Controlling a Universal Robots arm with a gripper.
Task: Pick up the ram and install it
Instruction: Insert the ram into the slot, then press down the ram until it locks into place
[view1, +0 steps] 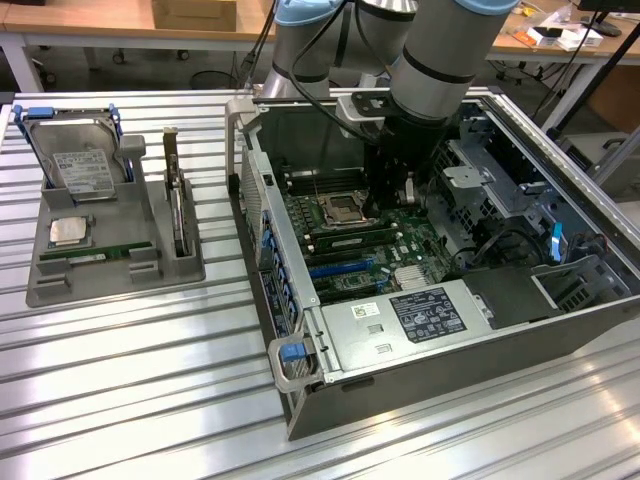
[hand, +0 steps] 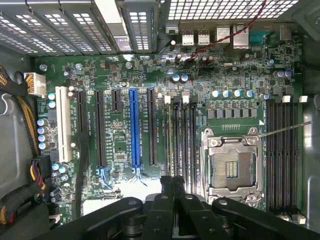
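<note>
Gripper (hand: 172, 197) closest to lens: jaws closed together over the memory slots; they pinch nothing.

Exterior view's left: grey tray (view1: 60, 285) with hard drive (view1: 80, 165), processor chip (view1: 68, 230) and a green stick (view1: 95, 252) lying flat.

Right of it: open computer case (view1: 300, 390). The ram (view1: 345, 241) appears to stand edge-up in a motherboard (hand: 120, 135) slot beneath the gripper.

Judgement: light, stiff, fragile. Hold by the long edges, off the chips.
</note>
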